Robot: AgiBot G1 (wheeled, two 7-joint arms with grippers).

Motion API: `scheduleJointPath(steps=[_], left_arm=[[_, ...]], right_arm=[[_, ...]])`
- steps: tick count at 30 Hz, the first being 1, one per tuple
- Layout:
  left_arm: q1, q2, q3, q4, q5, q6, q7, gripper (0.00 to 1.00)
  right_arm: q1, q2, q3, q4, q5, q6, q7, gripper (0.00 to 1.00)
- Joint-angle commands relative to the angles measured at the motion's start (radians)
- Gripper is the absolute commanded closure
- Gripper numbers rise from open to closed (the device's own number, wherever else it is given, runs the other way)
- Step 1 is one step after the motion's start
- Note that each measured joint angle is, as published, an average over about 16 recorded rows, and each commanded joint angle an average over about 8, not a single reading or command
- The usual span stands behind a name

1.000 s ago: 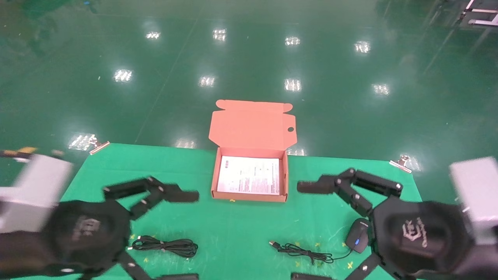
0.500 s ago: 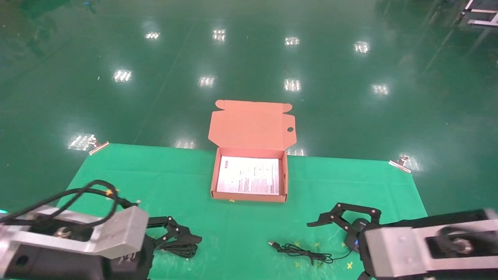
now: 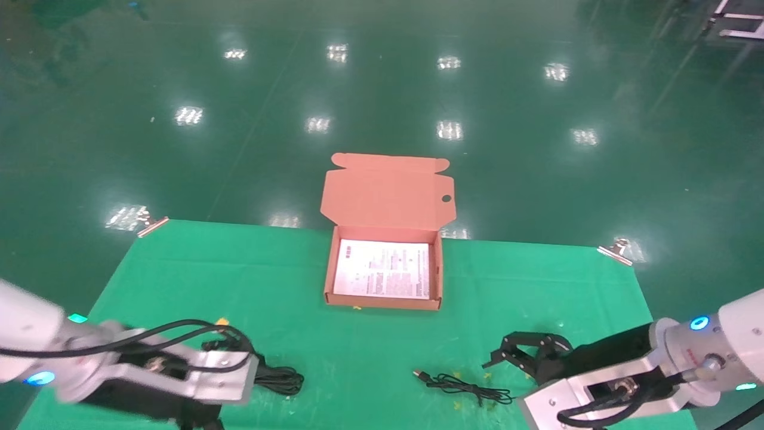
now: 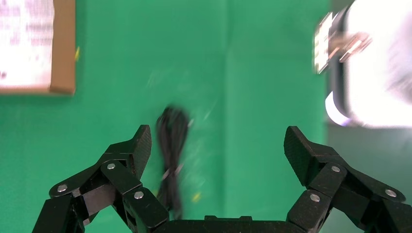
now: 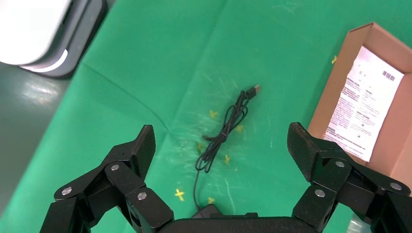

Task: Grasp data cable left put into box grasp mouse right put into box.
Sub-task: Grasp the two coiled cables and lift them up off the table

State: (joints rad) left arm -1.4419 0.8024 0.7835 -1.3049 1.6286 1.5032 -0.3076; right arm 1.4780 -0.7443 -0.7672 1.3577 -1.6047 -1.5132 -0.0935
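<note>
Head view: the cable [image 3: 280, 378] lies low and left of centre on the green cloth [image 3: 250, 269], half hidden behind my left claw [image 4: 216, 145], which is spread wide and holds nothing. In the left wrist view the cable [image 4: 171, 150] sits just beside one finger [image 4: 133, 153], not centred in the gap. The mouse [image 5: 208, 212] shows only as a sliver at the lower edge of the right wrist view, under my right claw [image 5: 221, 141], also wide open and empty; its cord [image 3: 462, 385] trails leftward at lower centre of the head view. The box [image 3: 385, 301] stands open in mid-frame, well apart from both. I judge that closing off-centre could catch only a loop or two, and the bundle may unravel. Lifting the mouse, the cord could drag or snag on the box wall.
</note>
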Motion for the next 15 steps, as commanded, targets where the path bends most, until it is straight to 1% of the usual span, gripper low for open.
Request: scheduleJointPath(steps=[1,5,9,12,15], left_arm=[[-0.013,0.017,0.023,-0.005,0.063,-0.011,-0.004,0.0],[-0.009,0.047,0.055,-0.016,0.17,-0.055,-0.03,0.0],[0.004,0.073,0.081,-0.022,0.266,-0.098,-0.066,0.0],[0.02,0.09,0.1,-0.021,0.333,-0.129,-0.095,0.0],[0.039,0.11,0.116,-0.008,0.387,-0.156,-0.124,0.0]], right_arm=[[0.002,-0.016,-0.019,-0.001,-0.023,0.007,-0.005,0.0],[-0.009,-0.046,-0.052,-0.003,-0.084,0.03,-0.004,0.0],[-0.031,-0.074,-0.086,-0.005,-0.174,0.072,0.003,0.0],[-0.058,-0.09,-0.108,-0.005,-0.267,0.131,0.03,0.0],[-0.093,-0.104,-0.125,-0.005,-0.371,0.202,0.079,0.0]])
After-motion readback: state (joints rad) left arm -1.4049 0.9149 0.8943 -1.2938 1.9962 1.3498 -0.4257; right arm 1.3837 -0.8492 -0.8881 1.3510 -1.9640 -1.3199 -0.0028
